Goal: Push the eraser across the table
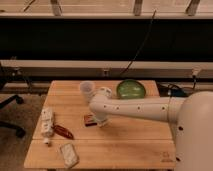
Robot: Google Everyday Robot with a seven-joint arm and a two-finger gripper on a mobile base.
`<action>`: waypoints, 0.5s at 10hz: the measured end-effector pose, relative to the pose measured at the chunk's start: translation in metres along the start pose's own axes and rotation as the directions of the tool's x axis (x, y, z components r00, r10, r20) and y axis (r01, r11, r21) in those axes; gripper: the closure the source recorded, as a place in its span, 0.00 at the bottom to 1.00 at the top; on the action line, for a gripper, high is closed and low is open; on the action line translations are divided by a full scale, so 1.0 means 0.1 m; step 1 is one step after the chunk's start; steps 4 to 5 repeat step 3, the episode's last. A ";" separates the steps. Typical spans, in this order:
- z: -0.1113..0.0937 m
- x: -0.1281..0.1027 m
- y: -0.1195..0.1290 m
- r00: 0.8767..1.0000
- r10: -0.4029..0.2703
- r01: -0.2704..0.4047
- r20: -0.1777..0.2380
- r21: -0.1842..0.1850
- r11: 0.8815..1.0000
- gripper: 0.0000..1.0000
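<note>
The eraser (89,119) is a small dark reddish block lying on the wooden table (130,145), left of centre. My white arm reaches in from the right across the table. The gripper (100,120) is down at the table surface, right against the eraser's right side.
A clear plastic cup (86,90) stands behind the gripper. A green bowl (131,89) sits at the back right. A white bottle (47,122) and a red-brown packet (63,131) lie at the left. A pale wrapper (68,154) lies near the front edge. A chair base (10,115) stands at far left.
</note>
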 end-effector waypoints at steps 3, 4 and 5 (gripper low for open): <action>0.01 -0.05 -0.01 1.000 -0.013 0.013 -0.009 -0.005 1.000 1.00; 0.01 -0.05 -0.01 1.000 -0.013 0.013 -0.009 -0.005 1.000 1.00; 0.01 -0.05 -0.01 1.000 -0.013 0.013 -0.009 -0.005 1.000 1.00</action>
